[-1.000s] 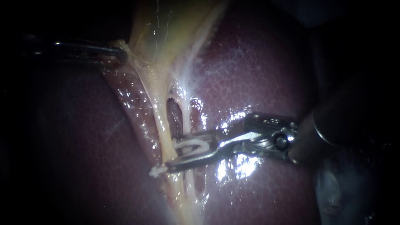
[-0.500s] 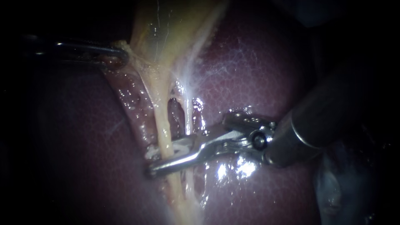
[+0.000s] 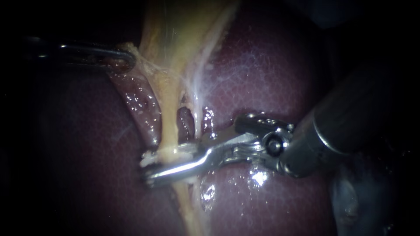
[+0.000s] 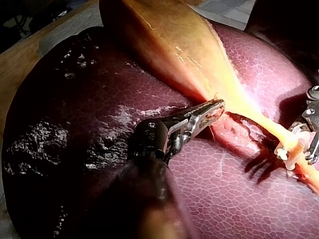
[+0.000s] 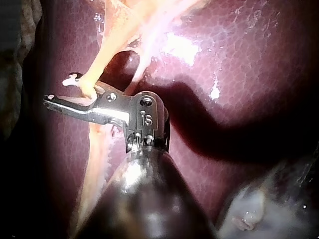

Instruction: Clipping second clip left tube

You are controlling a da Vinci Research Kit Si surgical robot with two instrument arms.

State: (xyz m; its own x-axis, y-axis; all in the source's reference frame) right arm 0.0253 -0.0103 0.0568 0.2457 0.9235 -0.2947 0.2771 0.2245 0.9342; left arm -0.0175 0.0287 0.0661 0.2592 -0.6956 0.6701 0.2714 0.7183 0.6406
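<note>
A white clip seemingly straddles the taut, pale-yellow left tube.

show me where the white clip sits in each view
Endoscope view: clip in the right instrument's jaws, across the left tube.
Left wrist view: clip beyond the left instrument, on the same tube.
Right wrist view: clip at own instrument's tip, around the tube.
Shared landmark: the left tube.

R instrument has slid toward lower left of frame, w/ more of its shaft showing at right; jaw tips, 1 s ago just past the left tube, now reach well beyond it. White clip in the jaws, earlier a little further right, still straddles the left tube; its ends poke out left of it.
</note>
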